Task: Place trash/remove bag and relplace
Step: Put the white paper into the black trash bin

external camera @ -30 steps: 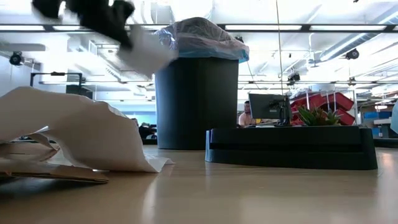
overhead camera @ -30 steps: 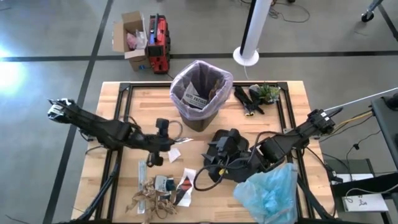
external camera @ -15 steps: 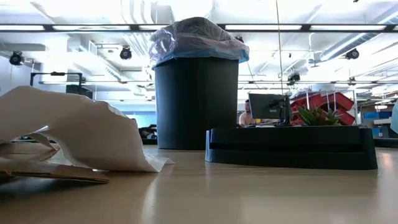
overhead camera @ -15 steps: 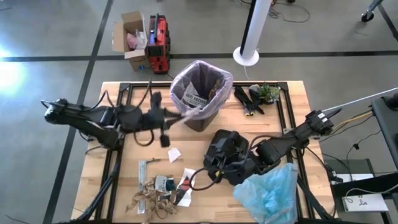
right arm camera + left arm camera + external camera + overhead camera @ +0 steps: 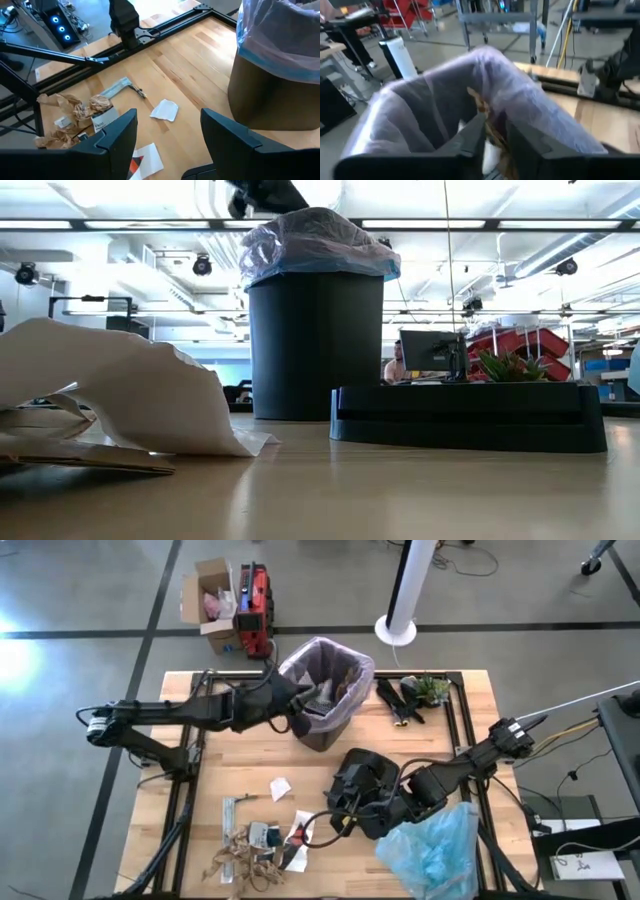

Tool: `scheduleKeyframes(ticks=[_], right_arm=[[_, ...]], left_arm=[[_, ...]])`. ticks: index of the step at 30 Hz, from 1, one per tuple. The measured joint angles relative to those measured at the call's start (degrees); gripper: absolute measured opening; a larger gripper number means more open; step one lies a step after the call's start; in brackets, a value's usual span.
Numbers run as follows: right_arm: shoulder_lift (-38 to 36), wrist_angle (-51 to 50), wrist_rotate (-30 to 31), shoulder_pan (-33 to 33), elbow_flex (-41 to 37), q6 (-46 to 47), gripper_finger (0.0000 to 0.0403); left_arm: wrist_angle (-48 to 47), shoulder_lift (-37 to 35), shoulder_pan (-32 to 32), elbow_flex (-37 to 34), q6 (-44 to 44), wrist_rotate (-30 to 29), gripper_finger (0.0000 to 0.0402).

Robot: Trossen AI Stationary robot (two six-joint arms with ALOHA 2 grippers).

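- no readable writing: only illegible print on a small wrapper [image 5: 102, 120] in the trash [image 5: 258, 850] on the table [image 5: 470, 720], and on a white sheet [image 5: 318, 708] inside the bin [image 5: 322, 730].
- left gripper [image 5: 296, 700] reaching over the bin's rim, just above the pale pink-lavender bag [image 5: 530, 100] lining it; fingers [image 5: 470, 145] parted by a narrow gap, nothing clamped between them; crumpled brown paper [image 5: 485, 112] directly below and ahead of the tips, down inside the liner.
- right gripper [image 5: 167, 130] hovering high over the wood, fingers [image 5: 117, 132] half open and empty; white scrap [image 5: 165, 109] just ahead between them, loose heap of brown paper and wrappers farther ahead, bin off to one side.
- crinkly light blue bag [image 5: 432, 848] lying beside the right arm, near the table's front edge.
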Motion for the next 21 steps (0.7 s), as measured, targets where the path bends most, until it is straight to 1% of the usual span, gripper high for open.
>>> scheduleKeyframes(ticks=[3, 5, 8, 11, 13, 16, 18, 21], right_arm=[[0.00, 0.03, 0.61, 0.00, 0.00, -0.01, 0.0204], [0.47, 0.08, 1.97, 0.00, 0.00, -0.22, 0.0204], [1.62, -0.37, 3.03, 0.30, -0.04, -0.36, 0.0204], [3.27, -0.35, 3.12, 0.39, -0.04, -0.58, 0.0204], [4.53, -0.18, 3.05, 0.20, -0.07, -1.21, 0.0204], [6.34, 0.64, 3.02, -0.64, -0.09, -3.38, 0.0204], [7.45, 1.97, 2.84, -1.35, -0.09, -6.42, 0.0204], [8.86, 4.60, 1.83, -2.54, -0.13, -12.26, 0.0204]], left_arm=[[-1.45, -0.58, -0.68, 0.00, -0.05, 0.01, 0.0130], [-2.43, -2.49, -1.33, -0.06, -0.16, 0.01, 0.0160], [-2.90, -7.19, -3.33, -0.07, -0.16, 0.01, 0.0199], [-4.29, -12.57, -6.48, -0.07, -1.53, 0.03, 0.0229], [-6.59, -15.61, -9.37, -0.07, -3.71, 0.05, 0.0244], [-11.80, -19.12, -15.32, -0.07, -8.01, 0.14, 0.0260], [-15.94, -20.32, -19.79, -0.08, -11.83, 0.17, 0.0267], [-19.76, -20.72, -26.81, -1.66, -17.85, 0.17, 0.0274]])
